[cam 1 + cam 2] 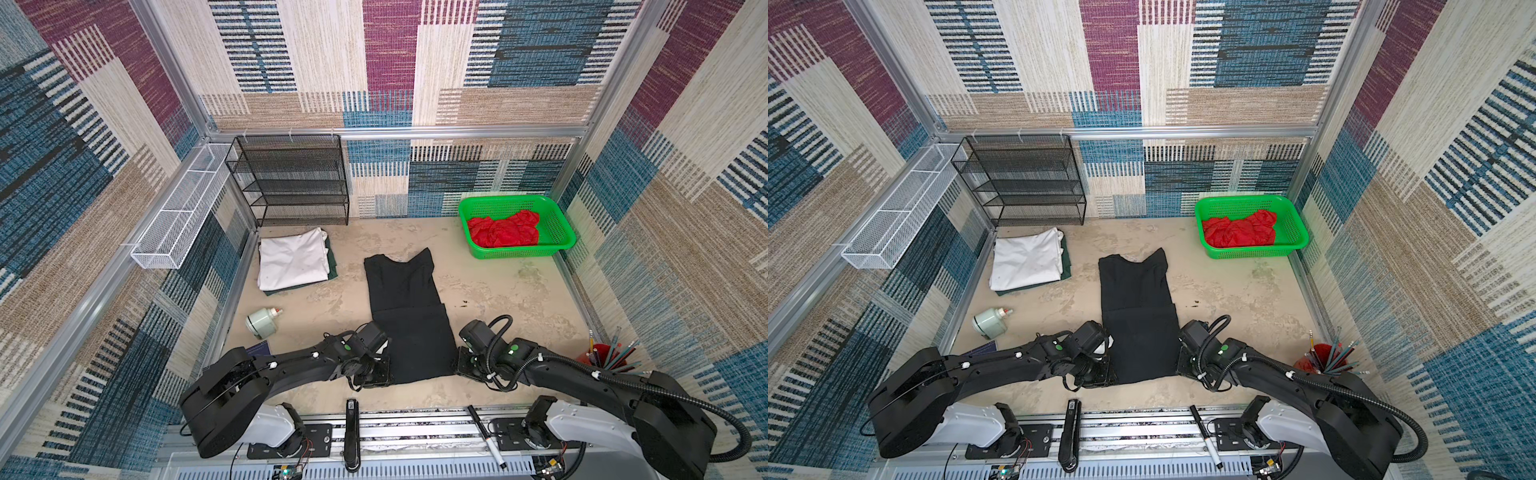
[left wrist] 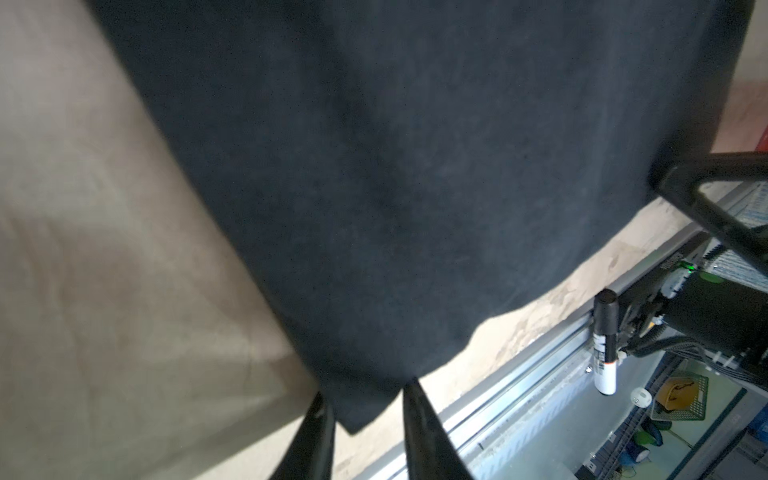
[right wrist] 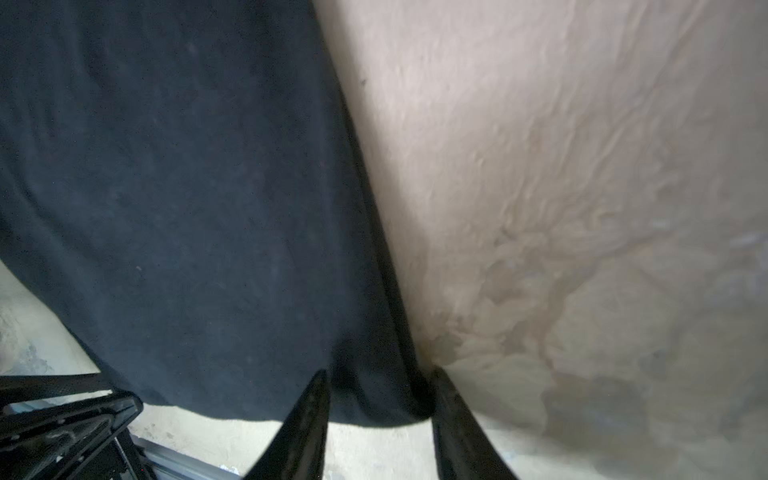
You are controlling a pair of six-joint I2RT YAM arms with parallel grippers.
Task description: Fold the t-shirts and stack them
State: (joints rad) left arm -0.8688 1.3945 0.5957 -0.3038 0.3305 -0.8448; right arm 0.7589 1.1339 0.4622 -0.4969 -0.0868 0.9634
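A black t-shirt (image 1: 407,299) (image 1: 1138,299), folded into a long strip, lies flat mid-table. My left gripper (image 1: 378,370) (image 2: 365,390) is at its near left corner and my right gripper (image 1: 462,365) (image 3: 379,374) at its near right corner. In each wrist view the fingers stand apart, with the black cloth (image 2: 395,166) (image 3: 187,187) corner lying in the gap. A folded white t-shirt (image 1: 291,257) (image 1: 1025,259) rests on a dark green one (image 1: 332,266) at the back left. The red t-shirt (image 1: 503,230) (image 1: 1239,230) lies crumpled in a green basket (image 1: 507,201).
A black mesh shelf (image 1: 291,183) and a white wire tray (image 1: 178,216) stand at the back left. A pale bottle (image 1: 262,324) lies left of the black shirt. A red pen cup (image 1: 602,353) is at the right, and a marker (image 1: 486,436) and a black stapler (image 1: 351,432) sit on the front rail.
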